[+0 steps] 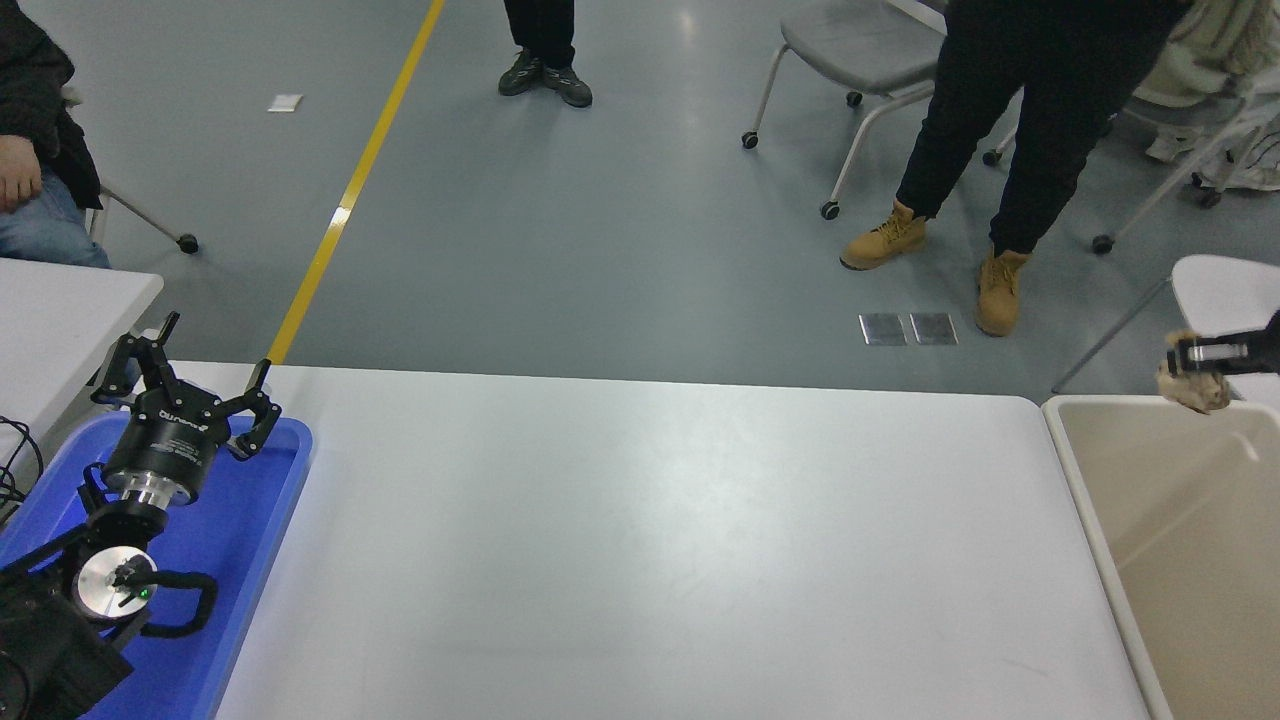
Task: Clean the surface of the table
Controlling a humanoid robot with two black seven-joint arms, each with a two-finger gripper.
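Beige wad (pixel 1195 390) gripped by right pincer (pixel 1190 355) over bin's far rim (pixel 1150 402); left pincer (pixel 185 385) open.

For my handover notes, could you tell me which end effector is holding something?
The right end effector, at the right edge above the beige bin, grips a tan crumpled wad; the left end effector is open and holds nothing.

One high head view looks forward, down over the table surface (pixel 640 540) (arms nearest).

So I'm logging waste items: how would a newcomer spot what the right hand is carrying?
Start at the large white table surface, then the beige bin beside its right end. Above the bin's far rim, the right hand pinches a crumpled tan wad, the only loose scrap around.
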